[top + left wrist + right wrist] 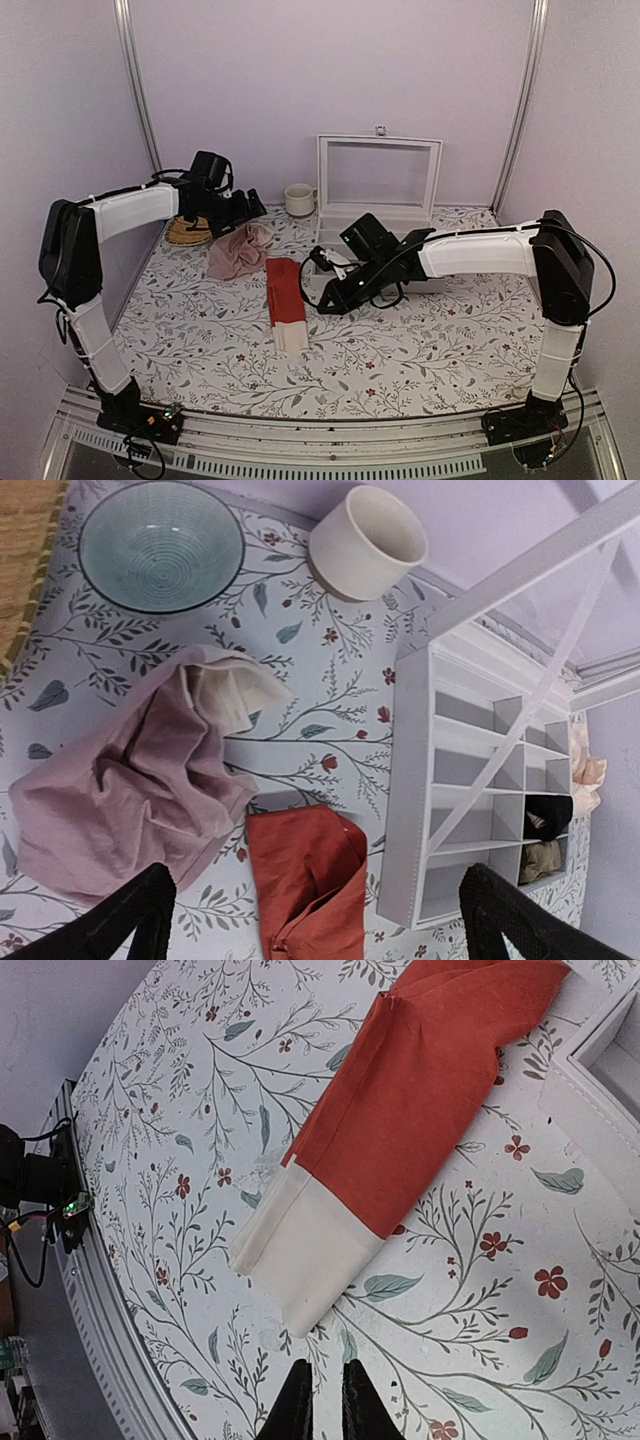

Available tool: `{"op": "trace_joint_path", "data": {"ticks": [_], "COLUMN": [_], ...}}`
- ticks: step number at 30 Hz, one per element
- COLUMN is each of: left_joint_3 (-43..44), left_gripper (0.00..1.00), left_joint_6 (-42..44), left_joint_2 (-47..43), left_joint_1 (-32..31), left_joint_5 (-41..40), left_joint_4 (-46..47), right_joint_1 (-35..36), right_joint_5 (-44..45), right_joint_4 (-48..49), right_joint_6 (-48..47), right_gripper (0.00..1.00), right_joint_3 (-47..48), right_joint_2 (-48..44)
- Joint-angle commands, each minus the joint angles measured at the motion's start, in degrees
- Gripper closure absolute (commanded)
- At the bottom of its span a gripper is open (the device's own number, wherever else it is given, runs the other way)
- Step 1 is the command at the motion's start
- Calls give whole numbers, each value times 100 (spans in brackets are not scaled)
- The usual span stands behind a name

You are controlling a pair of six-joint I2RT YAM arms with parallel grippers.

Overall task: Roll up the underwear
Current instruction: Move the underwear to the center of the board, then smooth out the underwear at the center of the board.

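At the centre of the floral tabletop, the underwear lies flat, folded into 1 long narrow strip, red-orange end far and cream waistband end near. No roll is started at either end. The right tool hovers just right of the waistband end, apart from the fabric, its 2 fingers clenched almost together with nothing between them. The left tool sits at the far left, above and beyond the strip's far end, fingers fully released and spread wide, grasping nothing. A crumpled dusty-pink cloth, with a pale cream piece tucked into its top edge, lies just left of the strip's far end. A white compartment box with raised lid stands just right of the strip. 1 glass bowl and 1 cream mug stand along the far edge.
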Motion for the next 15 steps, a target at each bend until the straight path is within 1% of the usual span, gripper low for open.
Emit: {"op": "trace_joint_path", "data": {"ticks": [1, 5, 10, 13, 15], "left_joint_3": [-520, -731, -1079, -1531, -1718], "left_gripper": [0, 0, 0, 0, 0], "left_joint_6": [-124, -105, 222, 210, 86], "left_joint_2": [-509, -831, -1200, -1691, -1999], "left_joint_1": [194, 198, 187, 201, 229], "left_joint_5": [58, -437, -725, -920, -869], "left_joint_4": [388, 435, 599, 1029, 1160], "right_joint_1": [85, 164, 312, 417, 497], "right_joint_5": [17, -11, -43, -24, -12], "right_joint_4": [21, 128, 269, 314, 340], "right_joint_6": [-144, -148, -86, -92, -81], "right_gripper": [89, 89, 89, 89, 89], "right_joint_3": [2, -67, -55, -42, -46], "right_joint_2": [577, 774, 1013, 1143, 1222]}}
